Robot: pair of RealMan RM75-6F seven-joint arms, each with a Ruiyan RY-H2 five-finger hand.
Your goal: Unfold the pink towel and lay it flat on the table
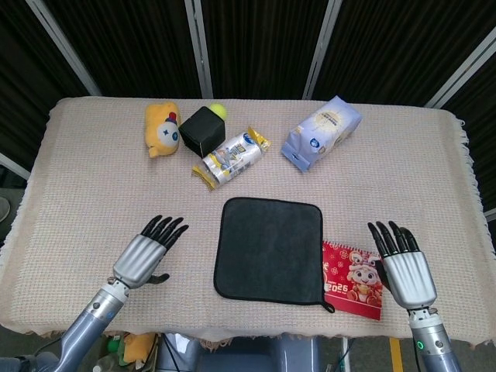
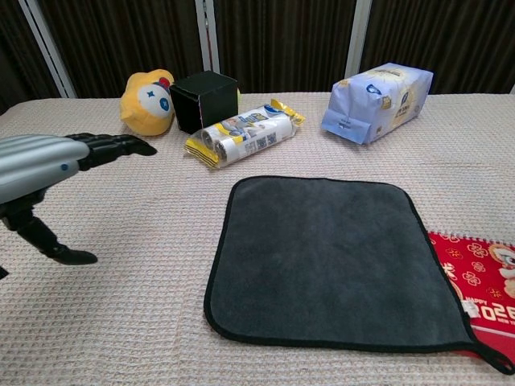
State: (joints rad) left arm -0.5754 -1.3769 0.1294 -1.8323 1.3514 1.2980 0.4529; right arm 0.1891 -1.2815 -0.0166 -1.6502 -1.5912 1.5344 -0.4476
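I see the towel [image 1: 270, 249], dark rather than pink, lying flat and spread near the table's [image 1: 93, 194] near edge, between my hands. My left hand [image 1: 147, 252] and right hand [image 1: 403, 267], both empty with fingers spread, flank it at similar distance.

"2025" on red calendar [image 1: 353, 280]

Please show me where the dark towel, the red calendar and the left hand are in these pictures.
dark towel [image 1: 270, 248], head view, centre of the flat cloth.
red calendar [image 1: 353, 288], head view, middle of its printed cover.
left hand [image 1: 145, 256], head view, grey back of the hand.
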